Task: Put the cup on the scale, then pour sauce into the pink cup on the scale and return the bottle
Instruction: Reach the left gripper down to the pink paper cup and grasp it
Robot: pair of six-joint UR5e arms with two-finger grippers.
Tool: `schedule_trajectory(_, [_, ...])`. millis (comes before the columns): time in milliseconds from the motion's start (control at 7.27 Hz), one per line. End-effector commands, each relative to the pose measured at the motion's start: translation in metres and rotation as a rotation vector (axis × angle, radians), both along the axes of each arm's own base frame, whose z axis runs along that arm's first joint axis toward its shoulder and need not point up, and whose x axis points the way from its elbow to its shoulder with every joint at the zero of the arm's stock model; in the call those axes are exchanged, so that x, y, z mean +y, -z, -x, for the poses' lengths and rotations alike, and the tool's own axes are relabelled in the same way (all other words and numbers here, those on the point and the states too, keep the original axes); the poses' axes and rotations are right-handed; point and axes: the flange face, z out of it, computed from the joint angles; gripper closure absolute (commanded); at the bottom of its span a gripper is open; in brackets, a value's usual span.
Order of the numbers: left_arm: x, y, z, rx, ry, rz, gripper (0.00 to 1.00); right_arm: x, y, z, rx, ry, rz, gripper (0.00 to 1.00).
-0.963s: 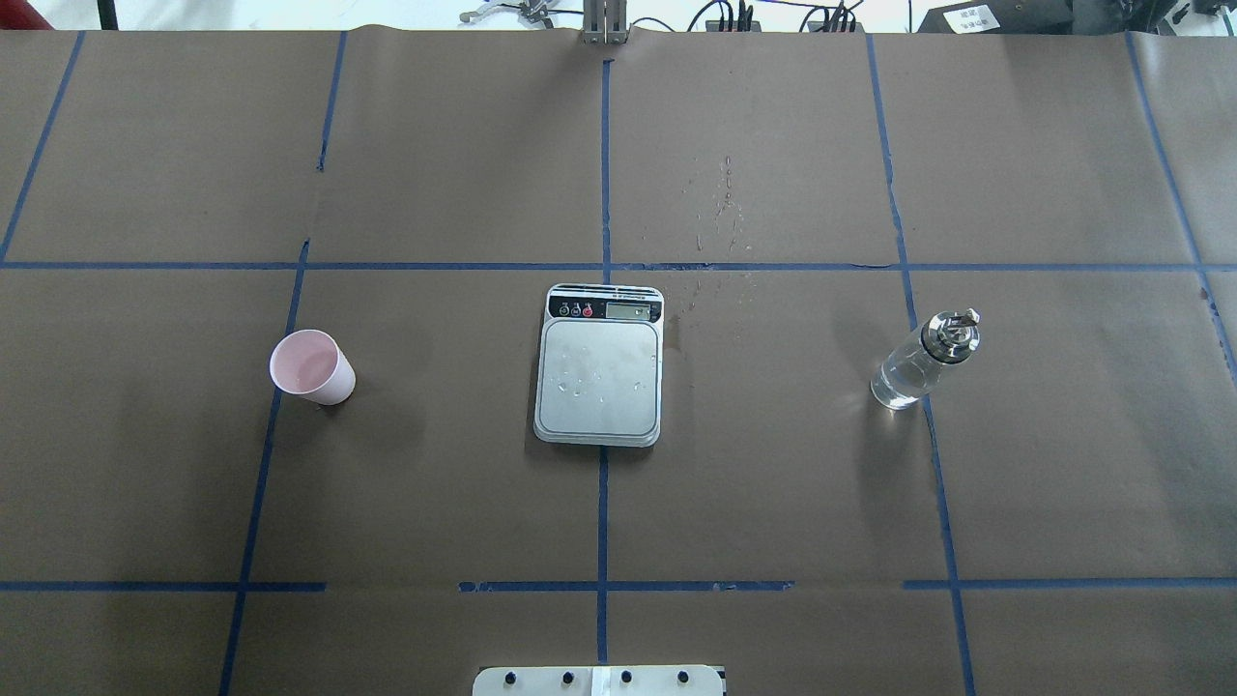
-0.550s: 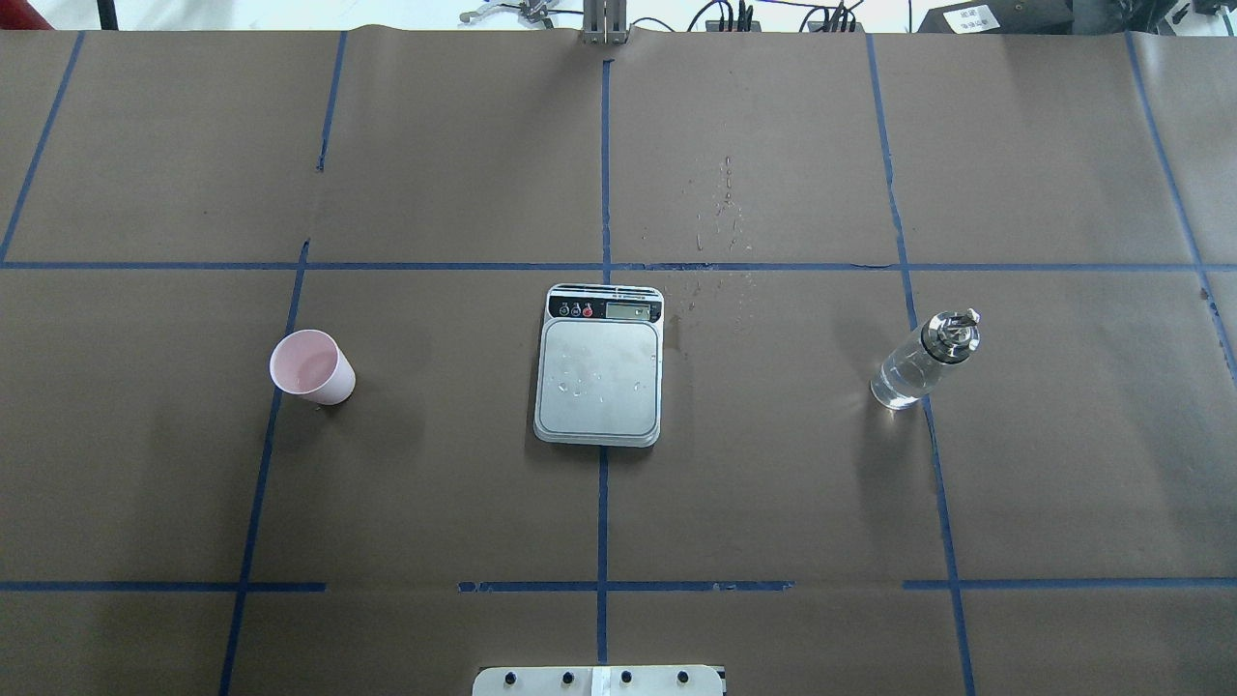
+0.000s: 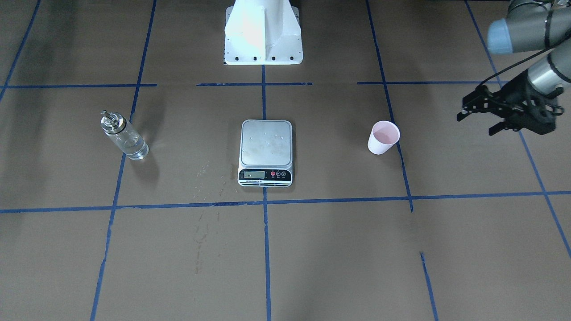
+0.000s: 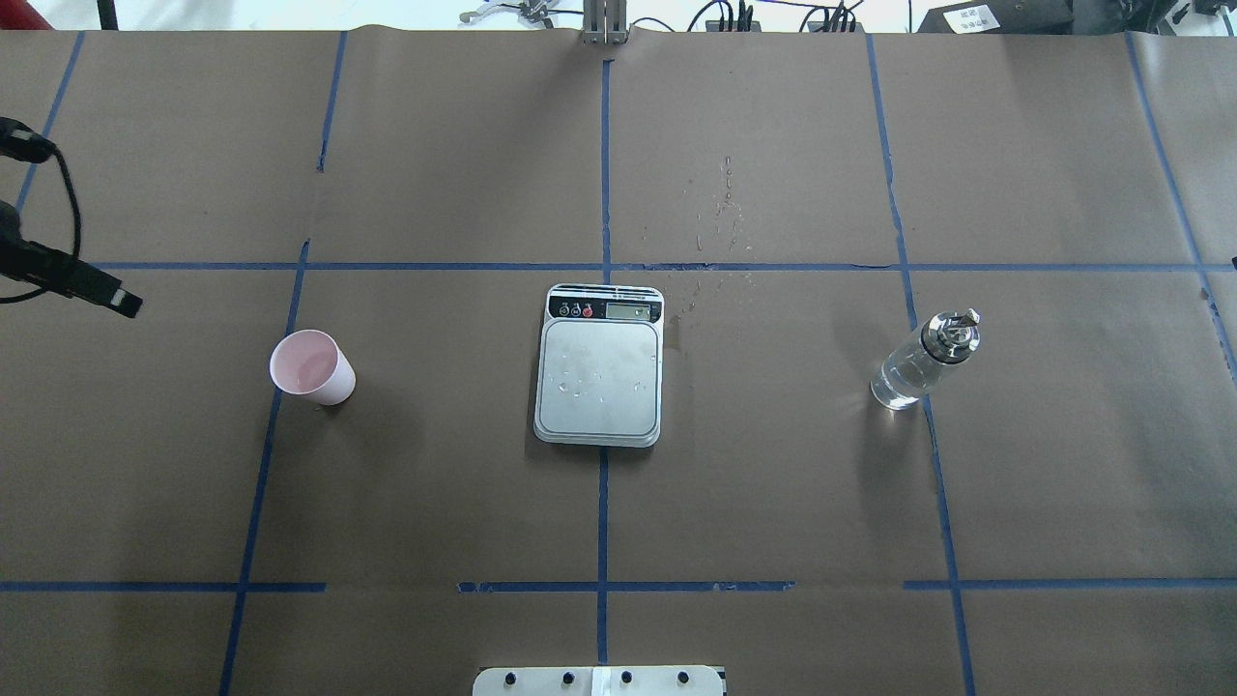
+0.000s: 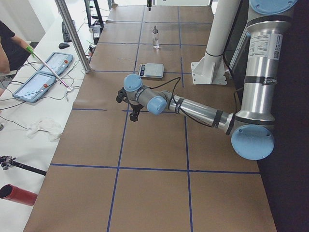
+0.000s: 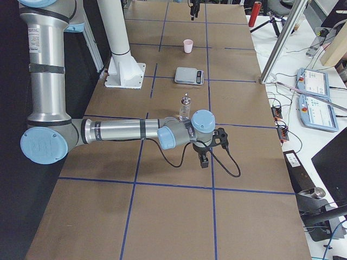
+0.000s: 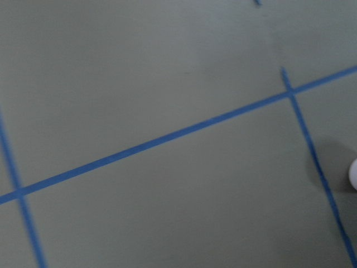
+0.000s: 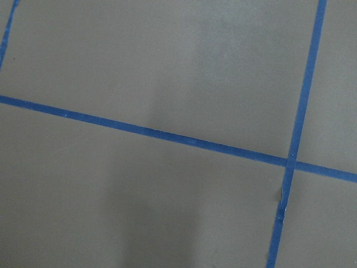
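Evidently caught at the very start of the task, with no step finished. Found the cup [image 4: 311,366] upright on the bare tabletop [image 4: 773,503], well apart from the scale [image 4: 599,372] on the robot's left side. Found the steel platform [image 4: 599,411] carrying nothing but a few droplets [image 4: 580,382]. Located the bottle [image 4: 923,360] upright and well apart on the scale's other side, with a small amount of clear sauce [image 4: 897,385] low in the glass. Noted the left pincer [image 3: 473,126] above the tabletop, off to the cup's outer side and not touching it: released, jaws spread, grasping nothing. Glimpsed the right pincer [image 6: 203,161] only from the side camera, farther toward the robot's right than the bottle and pointing down at the tabletop; it too was released, grasping nothing. Judged all of the work as left to do: lifting the cup onto the platform, fetching the bottle, pouring into the cup, and setting the bottle back. Took the cup's transfer as the step in hand, given the left pincer's nearness. Counted one cup, one scale, one bottle and two pincers. Also registered scattered wet marks [image 4: 720,208] on the brown paper beside and beyond the scale, and a grid of blue tape lines [image 4: 435,266]
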Motion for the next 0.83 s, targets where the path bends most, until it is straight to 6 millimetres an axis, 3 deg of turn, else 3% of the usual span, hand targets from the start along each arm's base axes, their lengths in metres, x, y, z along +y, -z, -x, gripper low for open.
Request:
schedule_trajectory(0, [0.005, 0.026, -0.045, -0.004, 0.062, 0.1, 0.01, -0.001, 0.001, 0.011, 0.0, 0.015, 0.003, 0.0])
schedule_trajectory(138, [0.006, 0.015, -0.061, -0.034, 0.064, 0.122, 0.01, -0.002, -0.002, 0.014, 0.005, 0.022, 0.007, 0.0])
schedule_trajectory(275, [0.0, 0.029, -0.087, -0.043, 0.088, 0.134, 0.03, -0.001, -0.002, 0.015, 0.002, 0.021, 0.01, 0.0])
schedule_trajectory(550, [0.008, 0.033, -0.136, -0.064, 0.07, 0.174, 0.06, 0.0, -0.002, 0.014, 0.0, 0.021, 0.013, 0.0])
schedule_trajectory(688, [0.009, 0.031, -0.141, -0.081, 0.081, 0.162, 0.06, -0.001, 0.0, 0.015, -0.003, 0.006, 0.025, 0.0])
